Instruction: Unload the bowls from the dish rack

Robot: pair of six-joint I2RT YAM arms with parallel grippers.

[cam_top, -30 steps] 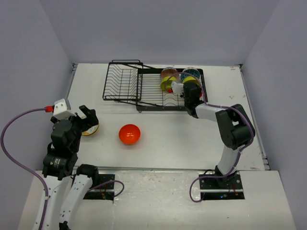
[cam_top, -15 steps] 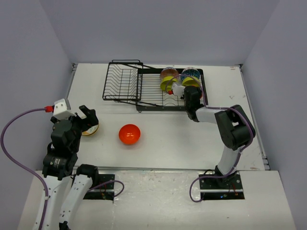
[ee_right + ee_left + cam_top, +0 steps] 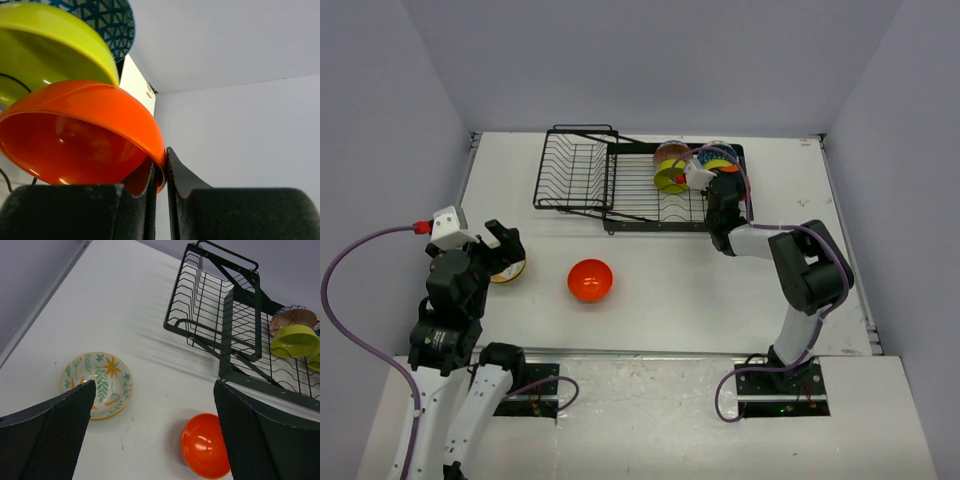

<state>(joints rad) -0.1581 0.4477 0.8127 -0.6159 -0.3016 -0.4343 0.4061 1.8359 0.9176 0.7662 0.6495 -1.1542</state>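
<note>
**Bowl unloading: extraction step.** The dish rack [image 3: 640,190] stands at the far side of the worktop [image 3: 720,270], with its slotted tray to the right of its deep basket. The bowls yet to be removed are crowded in the tray's far right corner.

The right gripper [image 3: 161,160] is shown closed on the racked orange bowl [image 3: 80,135], whose rim is pinched between the two fingers [image 3: 185,182]. A lime bowl [image 3: 50,45] and a blue-patterned bowl [image 3: 112,20] are seen close behind it (whether they touch it cannot be told).

The left gripper [image 3: 155,387] is held with its fingers wide apart and nothing between them, above the near left of the worktop. There a floral bowl [image 3: 107,377] and a loose orange bowl [image 3: 205,445] lie well apart from the rack.

The step in hand is judged to be the lifting-out of a third bowl, with several more left in the tray. The next move would call for a lift straight up out of the wire slots before any sideways travel, so that the rim is not caught on a wire and the neighbouring bowls are not dragged along.

Little room is offered near the grip, since the tray's right and far rims are close by and the back wall lies beyond. Open worktop is available in front of the rack, to the right of the loose orange bowl.
</note>
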